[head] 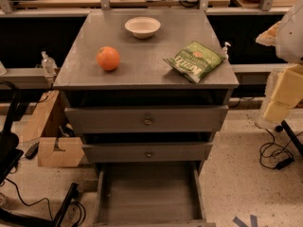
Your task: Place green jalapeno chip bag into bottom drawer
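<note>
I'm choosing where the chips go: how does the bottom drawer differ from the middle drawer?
The bottom drawer is pulled out, its flat floor showing; the middle drawer shows only its front. The middle drawer's front carries a small round knob; none shows on the bottom drawer. Both are grey. The gripper hangs at the right edge, apart from both.

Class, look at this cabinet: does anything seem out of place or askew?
The green jalapeno chip bag lies askew at the front right of the cabinet top, a corner close to the edge. The bottom drawer stands pulled open. The gripper is off to the right, apart from the bag.
</note>
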You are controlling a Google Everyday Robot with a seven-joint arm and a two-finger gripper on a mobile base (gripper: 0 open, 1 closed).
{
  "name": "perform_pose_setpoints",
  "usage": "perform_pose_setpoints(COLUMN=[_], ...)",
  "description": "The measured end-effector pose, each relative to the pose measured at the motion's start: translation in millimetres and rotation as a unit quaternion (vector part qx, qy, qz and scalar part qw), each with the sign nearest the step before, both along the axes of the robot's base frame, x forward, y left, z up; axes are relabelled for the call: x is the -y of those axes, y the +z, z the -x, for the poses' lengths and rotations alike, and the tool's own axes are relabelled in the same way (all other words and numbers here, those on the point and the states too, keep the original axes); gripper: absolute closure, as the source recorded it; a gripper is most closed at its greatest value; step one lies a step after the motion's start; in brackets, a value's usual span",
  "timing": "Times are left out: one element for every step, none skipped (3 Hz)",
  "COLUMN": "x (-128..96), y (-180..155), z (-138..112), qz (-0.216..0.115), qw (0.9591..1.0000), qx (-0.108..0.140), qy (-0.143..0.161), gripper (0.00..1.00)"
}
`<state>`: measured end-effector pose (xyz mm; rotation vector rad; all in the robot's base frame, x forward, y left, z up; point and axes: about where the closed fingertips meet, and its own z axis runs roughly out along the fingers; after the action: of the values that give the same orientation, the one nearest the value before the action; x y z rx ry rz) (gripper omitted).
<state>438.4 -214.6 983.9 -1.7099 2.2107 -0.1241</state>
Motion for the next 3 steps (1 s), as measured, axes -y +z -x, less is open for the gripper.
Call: perform_pose_setpoints(x=[0,-2,2], y=[0,6,19], z=[0,-18,-42], qz=[0.0,0.001,-0.004], qw=[1.0,0.9999,0.9984], qx=[0.0,0.015,0.046], qy=[0.0,0.006,0.032], gripper=[0.0,0.0,0.0])
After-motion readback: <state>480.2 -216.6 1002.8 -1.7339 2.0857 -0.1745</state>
